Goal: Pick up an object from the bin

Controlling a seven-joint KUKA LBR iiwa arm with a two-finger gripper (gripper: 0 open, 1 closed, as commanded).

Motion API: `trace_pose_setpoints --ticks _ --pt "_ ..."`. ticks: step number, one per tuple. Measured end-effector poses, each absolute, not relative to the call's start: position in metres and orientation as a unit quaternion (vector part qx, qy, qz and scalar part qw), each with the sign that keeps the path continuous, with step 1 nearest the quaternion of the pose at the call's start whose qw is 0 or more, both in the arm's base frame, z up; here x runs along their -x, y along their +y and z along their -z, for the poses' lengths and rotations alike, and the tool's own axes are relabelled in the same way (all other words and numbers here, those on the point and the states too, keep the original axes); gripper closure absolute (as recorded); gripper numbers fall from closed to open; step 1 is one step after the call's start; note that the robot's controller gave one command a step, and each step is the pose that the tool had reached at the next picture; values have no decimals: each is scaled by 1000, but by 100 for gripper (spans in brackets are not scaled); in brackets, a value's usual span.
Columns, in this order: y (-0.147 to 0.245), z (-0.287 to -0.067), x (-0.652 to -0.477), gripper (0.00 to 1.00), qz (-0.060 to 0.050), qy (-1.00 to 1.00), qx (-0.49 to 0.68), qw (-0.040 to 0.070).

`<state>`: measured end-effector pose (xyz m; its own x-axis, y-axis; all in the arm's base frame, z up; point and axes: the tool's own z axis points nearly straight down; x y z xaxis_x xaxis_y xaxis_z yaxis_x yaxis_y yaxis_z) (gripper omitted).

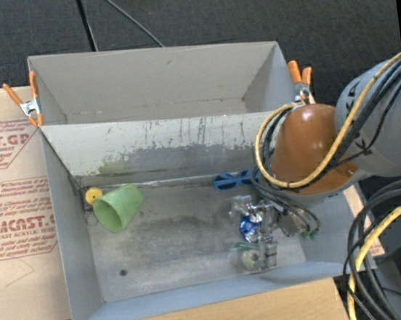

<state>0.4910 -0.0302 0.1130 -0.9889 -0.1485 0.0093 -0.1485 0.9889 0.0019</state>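
Note:
My gripper is low over the bin floor at the front right. A small blue and white thing lies right against its left side. A pale grey-green roundish thing sits just below the gripper near the front wall. Whether either one is held I cannot tell. A flat blue thing lies at the foot of the back wall, partly hidden behind the arm.
A light green cup lies on its side at the far left of the bin floor, with a small yellow thing just behind it. The arm with its orange cover and cables overhangs the bin's right side.

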Motion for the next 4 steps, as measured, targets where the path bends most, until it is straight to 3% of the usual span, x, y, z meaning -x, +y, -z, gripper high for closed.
trace_pose_setpoints --ticks 1,2,3,4 --pt "-97 -75 -534 0 -1 -995 -103 -1" --pt "-92 -77 -534 100 0 -994 -105 -1" --pt "-85 -82 -529 100 0 -973 -232 -1" --pt "-85 -82 -529 0 1 -973 -231 0"
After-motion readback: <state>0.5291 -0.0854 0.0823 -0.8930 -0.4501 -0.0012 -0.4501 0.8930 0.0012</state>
